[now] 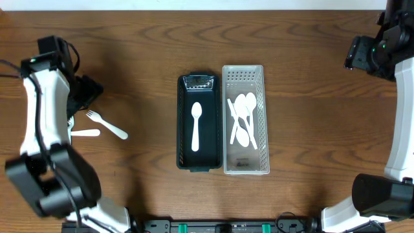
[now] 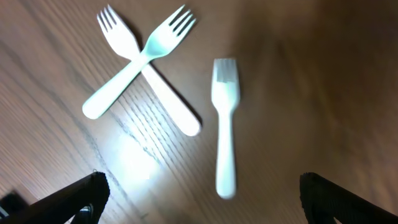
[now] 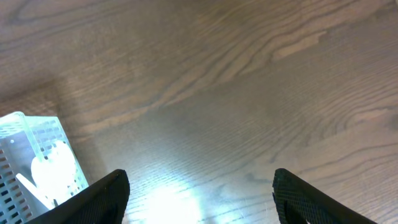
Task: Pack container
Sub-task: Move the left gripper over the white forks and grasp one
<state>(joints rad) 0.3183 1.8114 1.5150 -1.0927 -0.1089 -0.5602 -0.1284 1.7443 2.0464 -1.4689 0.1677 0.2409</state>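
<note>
Black container (image 1: 180, 123) sits mid-table, long axis running near to far, with a spoon (image 1: 196, 126) lengthwise inside, bowl pointing far. Out left, the left gripper (image 2: 205, 186) gapes wide above three forks (image 2: 225, 124), fingertips cropped. Far right, the right gripper (image 3: 199, 193) is spread and holding nothing; the basket (image 3: 46, 127) is cut off in its view.

Even overhead light; wrist views show white glare on the table (image 2: 140, 165) and a blurred fork (image 2: 225, 124).

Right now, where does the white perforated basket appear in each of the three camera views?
Overhead: the white basket lies just right of centre, right beside the black container.
Left wrist: not in it; only forks on the wood.
Right wrist: bottom left corner, one end only, cut by the frame.
Shared landmark: the white spoons lying in it.
</note>
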